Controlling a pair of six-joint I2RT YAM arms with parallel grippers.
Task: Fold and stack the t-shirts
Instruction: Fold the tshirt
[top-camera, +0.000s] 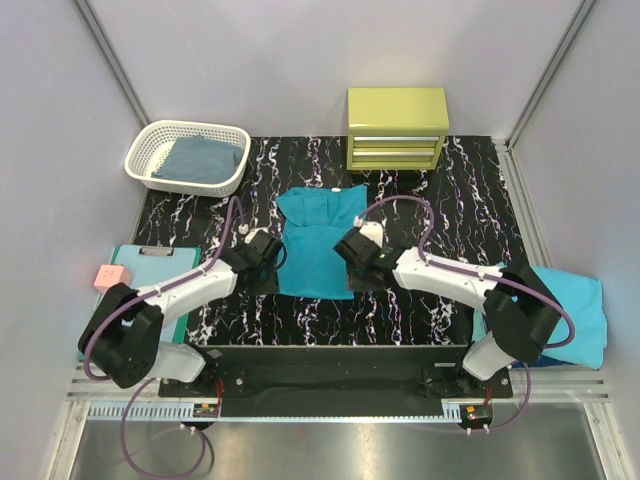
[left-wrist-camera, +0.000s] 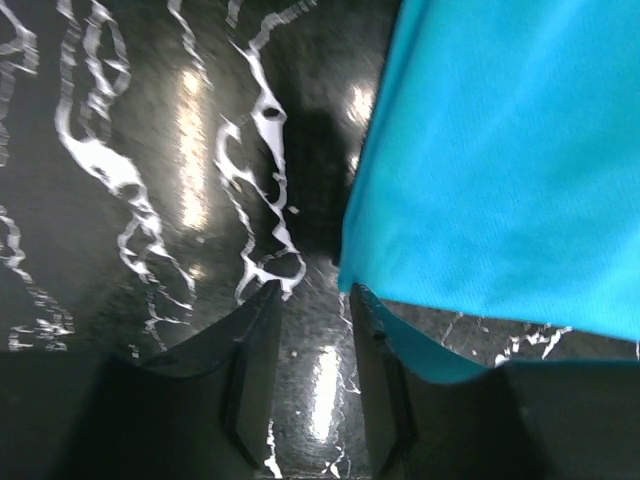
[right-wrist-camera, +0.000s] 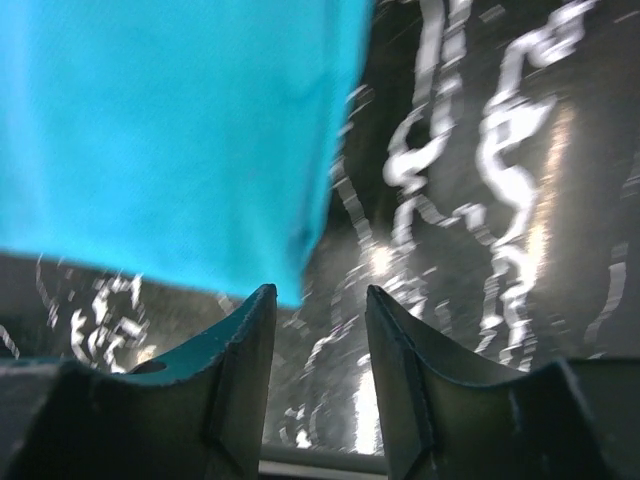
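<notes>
A teal t-shirt (top-camera: 315, 245) lies partly folded in the middle of the black marbled table (top-camera: 430, 200). My left gripper (top-camera: 265, 272) sits at its lower left edge. It is open, with only table between the fingers, and the t-shirt (left-wrist-camera: 500, 160) corner lies just past the right fingertip of that left gripper (left-wrist-camera: 315, 290). My right gripper (top-camera: 358, 274) is at the lower right edge. This right gripper (right-wrist-camera: 318, 292) is open and holds nothing, with the t-shirt (right-wrist-camera: 170, 140) corner by its left fingertip. More turquoise shirts (top-camera: 570, 310) lie heaped at the right.
A white basket (top-camera: 160, 135) at the back left holds a grey-blue shirt (top-camera: 200, 160). A yellow-green drawer chest (top-camera: 397, 128) stands at the back. A mint-green clipboard (top-camera: 150, 275) and a pink block (top-camera: 107, 277) lie at the left.
</notes>
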